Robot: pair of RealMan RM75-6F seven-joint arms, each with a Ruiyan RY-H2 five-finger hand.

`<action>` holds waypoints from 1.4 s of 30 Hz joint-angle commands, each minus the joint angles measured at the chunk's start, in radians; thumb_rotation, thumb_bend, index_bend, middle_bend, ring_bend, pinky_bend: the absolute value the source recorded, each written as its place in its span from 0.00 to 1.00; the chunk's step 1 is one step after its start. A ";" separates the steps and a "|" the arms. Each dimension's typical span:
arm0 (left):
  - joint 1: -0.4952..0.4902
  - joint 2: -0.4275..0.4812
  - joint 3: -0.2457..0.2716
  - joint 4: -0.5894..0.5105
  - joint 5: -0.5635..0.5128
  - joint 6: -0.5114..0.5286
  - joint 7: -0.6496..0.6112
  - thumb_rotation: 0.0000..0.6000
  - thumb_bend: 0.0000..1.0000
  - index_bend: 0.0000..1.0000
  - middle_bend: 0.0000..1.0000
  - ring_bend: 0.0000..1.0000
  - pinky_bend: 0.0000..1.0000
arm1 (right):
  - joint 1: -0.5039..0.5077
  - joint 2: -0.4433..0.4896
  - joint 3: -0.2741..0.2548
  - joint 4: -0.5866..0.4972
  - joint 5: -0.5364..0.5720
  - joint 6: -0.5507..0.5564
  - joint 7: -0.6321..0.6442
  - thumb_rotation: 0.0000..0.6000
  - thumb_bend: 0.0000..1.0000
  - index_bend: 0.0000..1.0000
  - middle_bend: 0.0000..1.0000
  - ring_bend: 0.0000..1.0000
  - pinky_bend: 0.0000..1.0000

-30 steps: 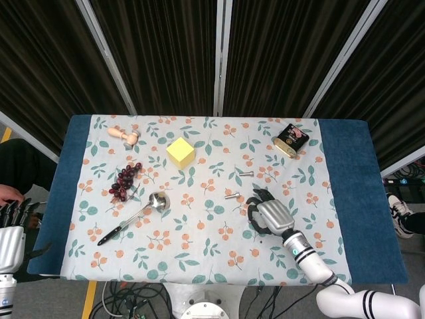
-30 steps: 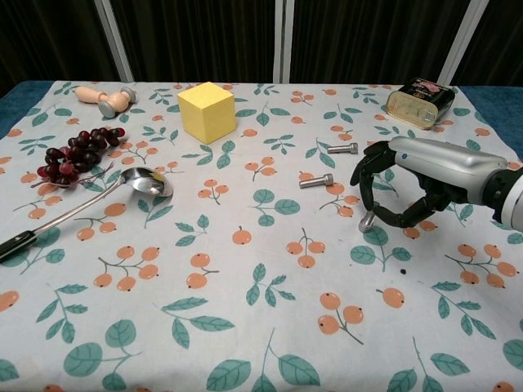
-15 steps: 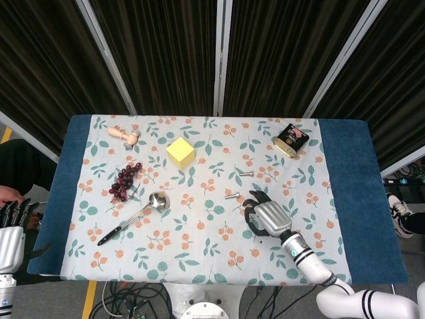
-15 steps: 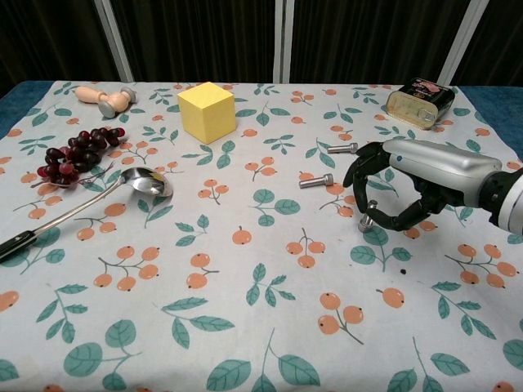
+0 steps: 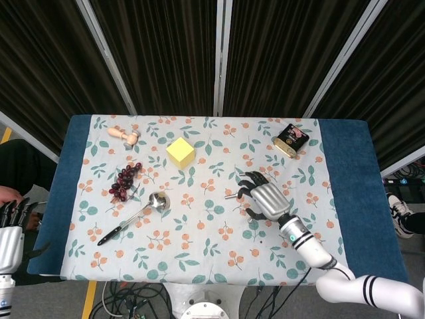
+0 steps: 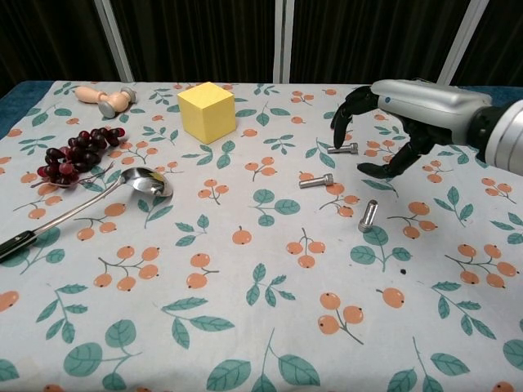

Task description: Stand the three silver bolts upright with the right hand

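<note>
Premises: a robot test or laboratory bay, not a home. The counter (image 5: 362,199) carries a blue cover and a leaf-and-fruit print cloth (image 5: 199,239). Dark pleated curtains (image 5: 166,53) with pale metal frame bars (image 5: 222,53) close off the rear. Loose cables (image 5: 126,302) and yellow floor tape (image 5: 89,299) lie at the near edge.

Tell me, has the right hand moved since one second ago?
Yes. The right hand left the standing bolt and rose toward the far bolt, nearer the tin.
</note>
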 commanded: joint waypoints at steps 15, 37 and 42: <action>0.009 -0.006 0.000 0.019 -0.020 -0.008 -0.020 1.00 0.01 0.15 0.07 0.00 0.00 | 0.214 -0.273 0.020 0.338 0.205 -0.135 -0.315 1.00 0.25 0.39 0.18 0.00 0.00; 0.011 -0.020 0.000 0.050 -0.024 -0.018 -0.051 1.00 0.01 0.15 0.07 0.00 0.00 | 0.230 -0.327 -0.003 0.378 0.246 -0.119 -0.314 1.00 0.35 0.52 0.21 0.00 0.00; 0.011 -0.021 0.001 0.053 -0.022 -0.017 -0.054 1.00 0.01 0.15 0.07 0.00 0.00 | 0.221 -0.311 -0.001 0.342 0.244 -0.103 -0.295 1.00 0.38 0.56 0.23 0.00 0.00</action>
